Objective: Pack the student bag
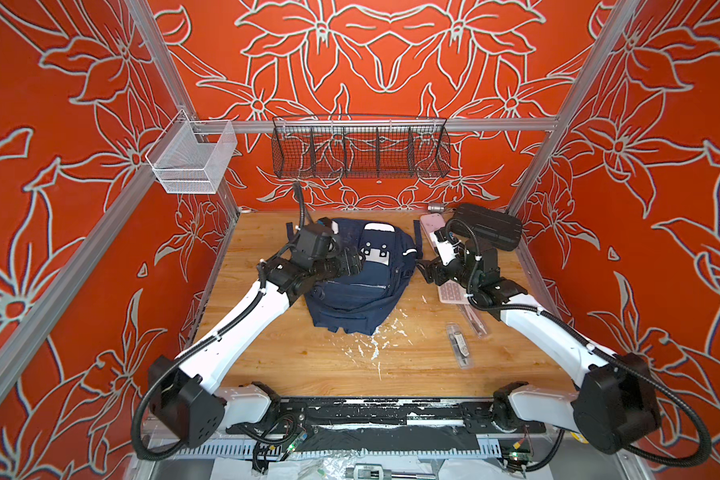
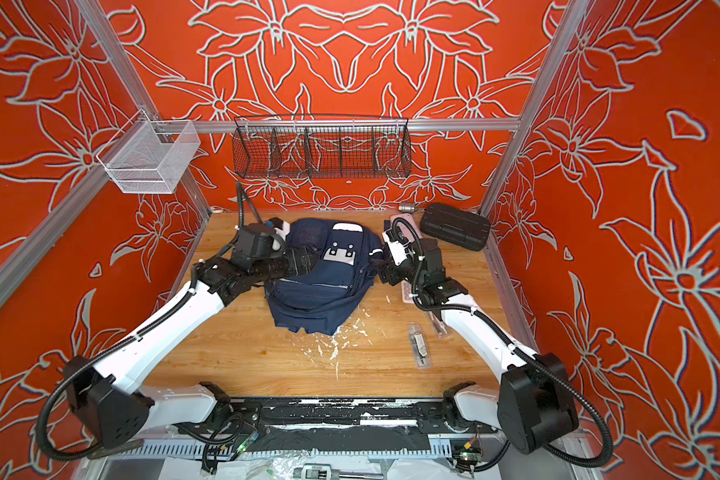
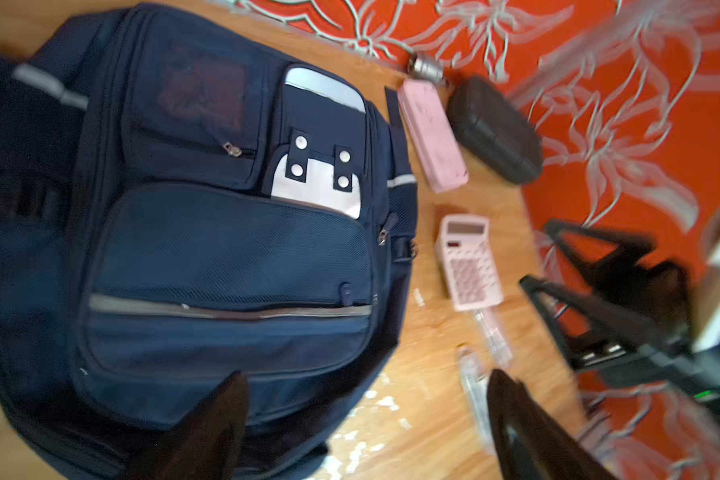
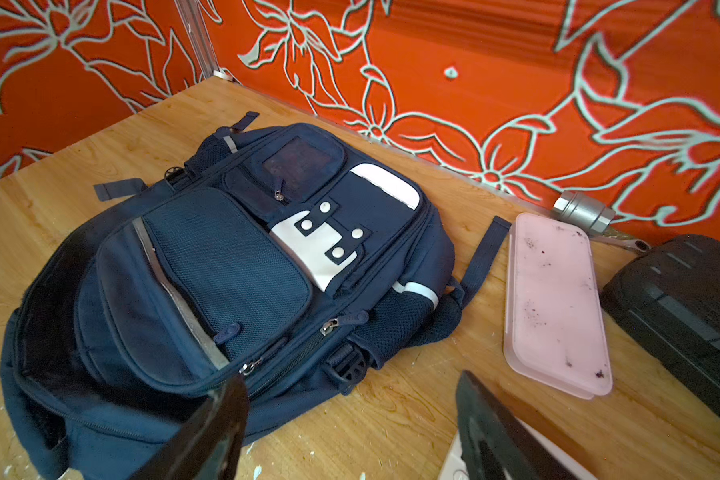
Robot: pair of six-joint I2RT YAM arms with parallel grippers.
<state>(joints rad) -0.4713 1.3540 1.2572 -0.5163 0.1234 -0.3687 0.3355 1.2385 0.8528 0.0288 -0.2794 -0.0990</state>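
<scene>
The student bag [image 1: 362,291] [image 2: 316,291] is a navy backpack with white patches. It lies flat, front side up, at the back middle of the wooden table [image 1: 308,357], and the zips that show look shut. My left gripper [image 1: 355,262] [image 2: 304,259] hovers over the bag's left half, open and holding nothing. In the left wrist view it [image 3: 366,374] straddles the bag's [image 3: 225,249] edge. My right gripper [image 1: 427,270] [image 2: 385,272] hangs open just off the bag's right side. In the right wrist view it [image 4: 352,376] has mostly bare wood between its fingers, beside the bag [image 4: 208,282].
Right of the bag lie a pink flat case [image 4: 553,299], a black ribbed hard case [image 1: 485,226], a pink calculator [image 3: 468,266] and clear pen packets [image 1: 460,345]. A metal cylinder [image 4: 582,212] sits by the back wall. A black wire basket [image 1: 360,147] and a white mesh basket [image 1: 192,158] hang above.
</scene>
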